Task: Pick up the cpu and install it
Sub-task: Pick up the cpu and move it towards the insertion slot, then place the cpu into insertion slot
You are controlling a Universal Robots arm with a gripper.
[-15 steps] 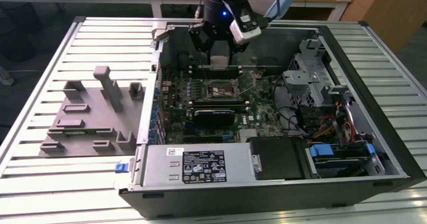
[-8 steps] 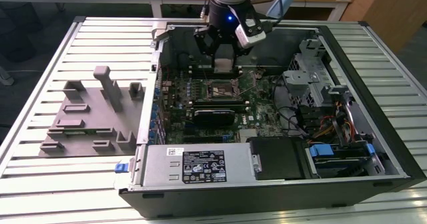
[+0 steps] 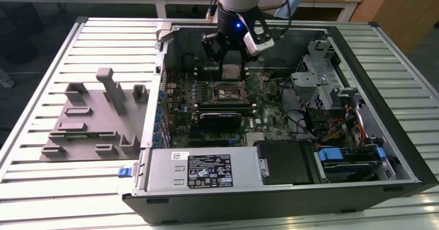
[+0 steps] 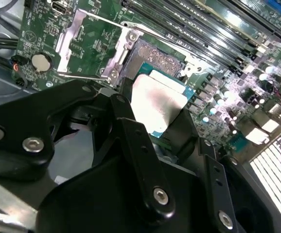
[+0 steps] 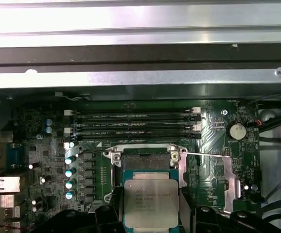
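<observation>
Hand (image 3: 231, 60): it pinches the cpu (image 5: 148, 203) by two opposite edges, one black finger (image 4: 131, 136) on each side (a thin grip, so watch for slip).
Cpu: it is held plate-up inside the open case, over the near part of the socket (image 5: 146, 159). You cannot tell whether it touches the frame yet.
Risk at the socket: in the first wrist view the chip looks offset from the opening. If it comes down skewed or rotated, it will likely catch the metal frame or press on the contact field and bend it.
Risk at the fingers: they flank the chip closely, so they may strike the frame before the chip seats.
Load plate (image 5: 226, 177): it is swung open to one side, and the thin lever (image 5: 206, 155) lies across beside the socket. A sideways drift could snag either.
Capacitors (image 5: 70, 172): they stand just beside the socket, on the side away from the plate, so you have little margin there.
Memory slots (image 5: 135, 124): they sit beyond the socket, so an overshoot would run into them.
Case wall (image 5: 140, 77): it is the farthest item and well apart.
</observation>
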